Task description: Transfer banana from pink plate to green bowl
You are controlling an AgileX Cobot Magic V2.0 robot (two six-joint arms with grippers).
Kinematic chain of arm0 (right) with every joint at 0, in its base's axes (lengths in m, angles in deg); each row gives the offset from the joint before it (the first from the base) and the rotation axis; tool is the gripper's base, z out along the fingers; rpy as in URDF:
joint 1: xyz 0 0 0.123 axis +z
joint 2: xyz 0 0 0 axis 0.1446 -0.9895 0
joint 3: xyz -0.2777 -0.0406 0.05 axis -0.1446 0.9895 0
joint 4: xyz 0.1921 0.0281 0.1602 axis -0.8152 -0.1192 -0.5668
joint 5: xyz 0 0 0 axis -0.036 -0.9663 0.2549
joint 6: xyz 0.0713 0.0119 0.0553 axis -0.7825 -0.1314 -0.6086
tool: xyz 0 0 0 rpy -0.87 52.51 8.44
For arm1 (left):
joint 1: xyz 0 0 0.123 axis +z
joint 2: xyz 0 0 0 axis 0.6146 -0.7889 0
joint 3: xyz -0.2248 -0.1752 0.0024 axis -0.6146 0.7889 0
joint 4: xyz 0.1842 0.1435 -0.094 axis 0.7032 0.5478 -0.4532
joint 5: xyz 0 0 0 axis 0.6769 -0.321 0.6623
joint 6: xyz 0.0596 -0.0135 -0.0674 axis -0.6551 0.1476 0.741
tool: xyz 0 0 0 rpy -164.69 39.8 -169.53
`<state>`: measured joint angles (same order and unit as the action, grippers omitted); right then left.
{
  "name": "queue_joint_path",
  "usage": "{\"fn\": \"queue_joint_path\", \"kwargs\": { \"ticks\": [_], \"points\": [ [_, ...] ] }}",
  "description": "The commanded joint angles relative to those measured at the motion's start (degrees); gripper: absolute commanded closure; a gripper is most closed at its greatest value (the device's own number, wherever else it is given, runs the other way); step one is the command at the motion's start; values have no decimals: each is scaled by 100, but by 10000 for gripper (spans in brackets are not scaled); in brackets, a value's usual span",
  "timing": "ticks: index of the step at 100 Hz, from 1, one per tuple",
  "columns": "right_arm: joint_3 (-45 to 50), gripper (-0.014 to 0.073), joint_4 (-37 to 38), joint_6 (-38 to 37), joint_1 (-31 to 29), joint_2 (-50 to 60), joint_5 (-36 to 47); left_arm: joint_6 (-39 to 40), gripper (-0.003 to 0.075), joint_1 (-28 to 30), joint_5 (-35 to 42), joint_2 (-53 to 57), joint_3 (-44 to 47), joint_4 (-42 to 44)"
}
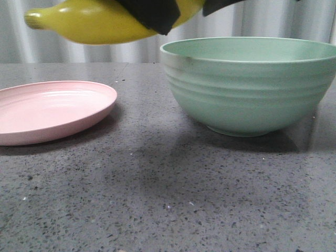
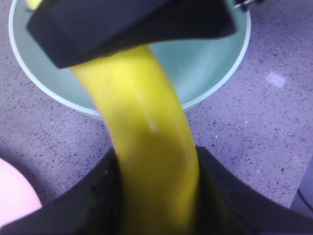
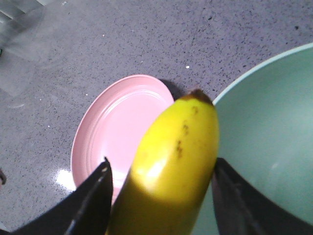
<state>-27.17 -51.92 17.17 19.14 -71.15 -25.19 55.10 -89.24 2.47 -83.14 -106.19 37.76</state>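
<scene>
The yellow banana (image 1: 94, 23) is held in the air, above the gap between the empty pink plate (image 1: 52, 110) and the green bowl (image 1: 247, 100). In the front view a black finger (image 1: 152, 13) crosses it. My left gripper (image 2: 157, 156) is shut on the banana (image 2: 146, 122), both fingers pressed to its sides. The banana runs on over the bowl (image 2: 210, 54) into the right gripper's black body (image 2: 132, 24). My right gripper (image 3: 161, 164) is also closed on the banana (image 3: 181, 132), which sits tilted between its fingers. Its dark tip reaches past them, over the plate (image 3: 122, 122) and the bowl's rim (image 3: 230, 83).
The plate and bowl stand on a dark speckled stone tabletop (image 1: 168, 199). A pale curtain (image 1: 136, 50) hangs behind the table. The bowl's inside is bare in both wrist views.
</scene>
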Motion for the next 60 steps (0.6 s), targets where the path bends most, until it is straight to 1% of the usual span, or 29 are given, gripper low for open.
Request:
{"fn": "queue_joint_path", "kwargs": {
  "ticks": [1,11,15,20,25,29,31,32,35,37,41,46,48,50,53,60],
  "points": [
    [-235,241,-171,37,-6,36,344,-13,741,-41,397,145,-204,-147],
    [-235,246,-171,37,-6,32,317,-60,740,-41,398,145,-204,-147],
    [-235,271,-171,37,-6,32,317,-84,740,-41,426,145,-204,-147],
    [-235,330,-171,37,-6,32,308,-144,738,-41,467,145,-204,-147],
    [-235,419,-171,37,-6,32,294,-158,731,-41,495,145,-204,-147],
    [-235,509,-171,37,-6,32,282,-158,714,-41,495,145,-204,-147],
    [-235,571,-171,37,-6,32,282,-158,693,-41,495,145,-204,-147],
    [-235,571,-171,37,-6,32,282,-158,687,-41,495,145,-204,-147],
    [-235,643,-160,37,-6,32,270,-168,658,-41,495,145,-204,-136],
    [-235,664,-160,37,-6,32,270,-167,632,-41,495,145,-204,-123],
    [-235,664,-146,37,-6,32,270,-167,581,-41,472,145,-215,-72],
    [-235,664,-124,37,-6,32,296,-167,486,-41,405,155,-234,-26],
    [-235,664,-88,37,-6,32,311,-167,461,-41,372,166,-245,-26],
    [-235,664,-51,37,-6,32,345,-167,413,-26,320,167,-277,-7],
    [-235,664,1,37,-6,32,396,-167,368,-28,287,167,-313,13],
    [-311,664,86,37,-19,43,432,-167,289,-28,160,205,-442,127]
  ]
}}
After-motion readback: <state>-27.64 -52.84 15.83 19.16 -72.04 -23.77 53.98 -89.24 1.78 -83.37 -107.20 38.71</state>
